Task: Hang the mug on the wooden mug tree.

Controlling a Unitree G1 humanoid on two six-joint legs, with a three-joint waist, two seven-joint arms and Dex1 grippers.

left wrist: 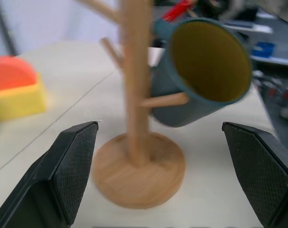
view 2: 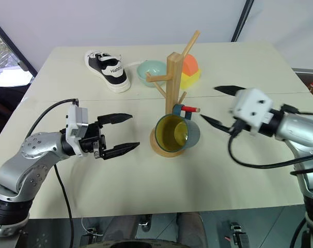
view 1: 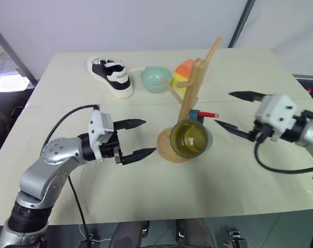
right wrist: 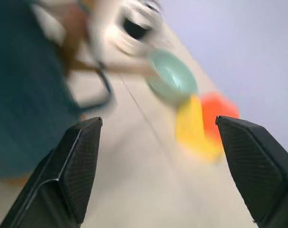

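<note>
The dark teal mug (view 1: 190, 138), yellow-green inside, hangs by its handle on the red-tipped peg (view 1: 210, 114) of the wooden mug tree (view 1: 190, 93), with its mouth tilted towards me. My right gripper (view 1: 223, 108) is open just right of the mug and clear of it. Left of the tree's round base (view 1: 166, 149), my left gripper (view 1: 149, 136) is open and empty. In the left wrist view the mug (left wrist: 201, 71) and the tree's post (left wrist: 134, 95) stand between that gripper's fingers (left wrist: 75, 161), further off. The mug is a teal blur (right wrist: 20, 85) in the right wrist view.
A black-and-white shoe (view 1: 111, 76) lies at the back left of the pale table (view 1: 239, 175). A mint-green bowl (view 1: 156, 78) and an orange-and-yellow block (view 1: 183, 72) sit behind the tree. The table's front edge runs close below both arms.
</note>
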